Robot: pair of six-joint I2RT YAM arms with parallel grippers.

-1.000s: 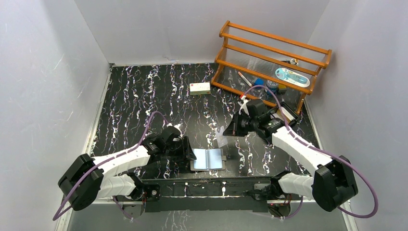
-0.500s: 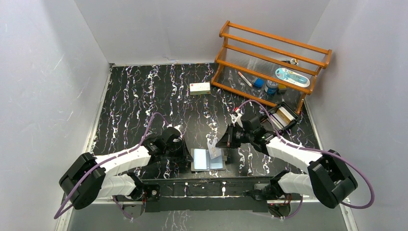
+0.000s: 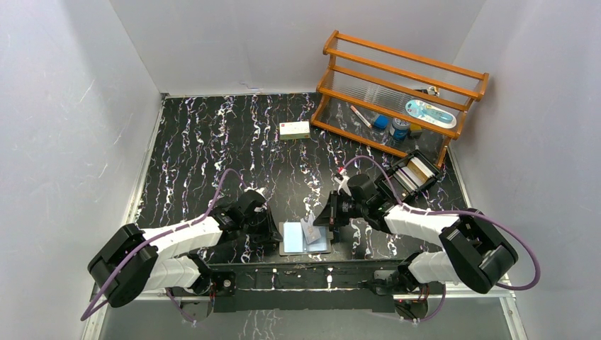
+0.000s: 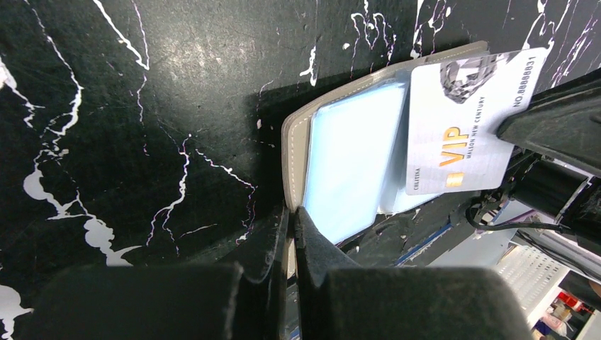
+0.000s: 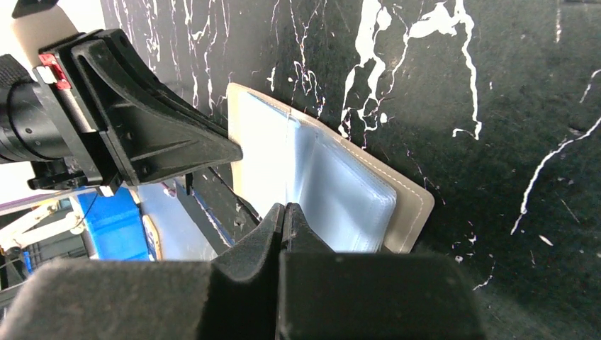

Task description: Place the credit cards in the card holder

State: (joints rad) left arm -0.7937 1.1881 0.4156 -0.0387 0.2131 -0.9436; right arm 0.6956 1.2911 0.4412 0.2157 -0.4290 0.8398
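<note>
Near the worktop's (image 3: 212, 142) front edge the card holder (image 3: 292, 238) lies open, pale blue inside facing up; left fingers (image 4: 315, 258) pinch its left edge; right fingers (image 5: 251, 248) clamp a silver VIP card (image 4: 461, 127), tilted over the holder's right half.

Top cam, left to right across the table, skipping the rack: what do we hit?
left gripper, pinching the holder's edge → card holder, open → right gripper, holding a credit card over it → black tray
</note>
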